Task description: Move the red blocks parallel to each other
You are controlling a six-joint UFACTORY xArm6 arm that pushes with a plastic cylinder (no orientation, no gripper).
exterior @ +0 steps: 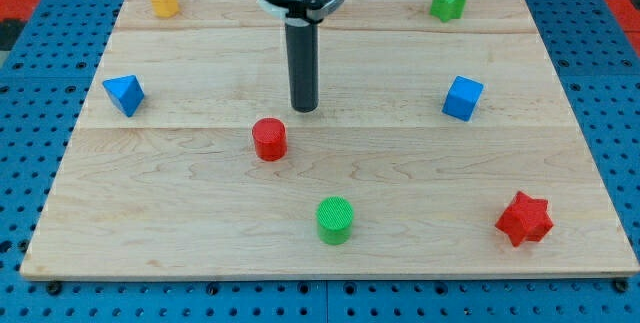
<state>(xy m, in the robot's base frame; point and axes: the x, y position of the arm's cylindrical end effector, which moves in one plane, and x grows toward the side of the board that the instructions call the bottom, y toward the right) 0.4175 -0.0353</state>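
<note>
- My tip [304, 109] is a bare rod with no fingers, just beyond and right of the red cylinder [269, 139], apart from it.
- The red star [524, 219] sits near right, well apart.

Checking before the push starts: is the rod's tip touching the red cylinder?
Apart. The camera view shows bare wood between my tip and the red cylinder, which sits below and to the view's left of it.

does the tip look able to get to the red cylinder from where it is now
Probably yes: my tip stands just up and right of the red cylinder, apart from it, with only bare board between them.
</note>
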